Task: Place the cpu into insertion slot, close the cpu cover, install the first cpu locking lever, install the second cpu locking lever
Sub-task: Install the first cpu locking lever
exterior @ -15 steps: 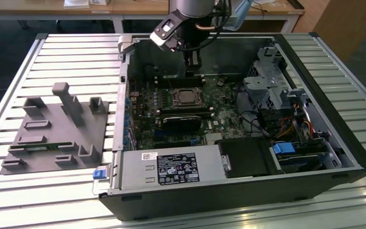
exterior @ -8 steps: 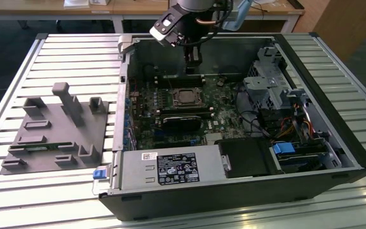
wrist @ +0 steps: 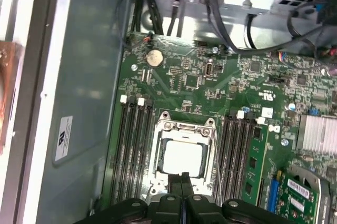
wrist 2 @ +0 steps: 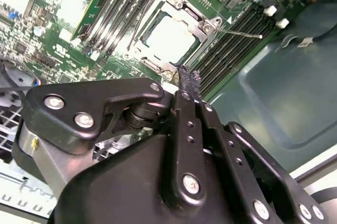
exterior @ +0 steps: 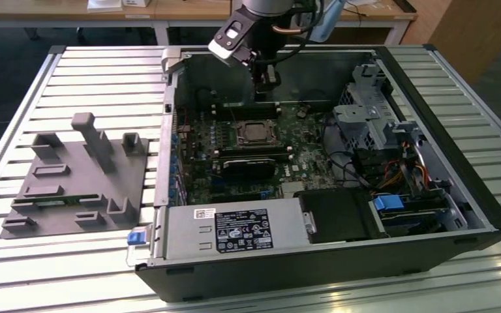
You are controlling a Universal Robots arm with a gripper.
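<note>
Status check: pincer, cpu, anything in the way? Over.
Pincer shut, empty, at cpu cover edge. Cpu seated under it. One lever sticks out sideways.

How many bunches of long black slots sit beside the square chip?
2. One slot bank lies between the cpu and the case wall; the other slot bank lies beyond the cpu. Others may be hidden.

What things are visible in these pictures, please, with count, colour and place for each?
table: one, silver slats, under everything.
computer case: one, black, open, on the table.
fixture: one, grey, on the table, at the exterior view's left of the case.
motherboard: one, green, inside the case.
cpu: one, silver, seated mid-motherboard.
cpu cover: one, silvery, framing the cpu.
coin battery: one, silver, on the motherboard.
robot arm: one, black, jaws shut above the cpu.
</note>
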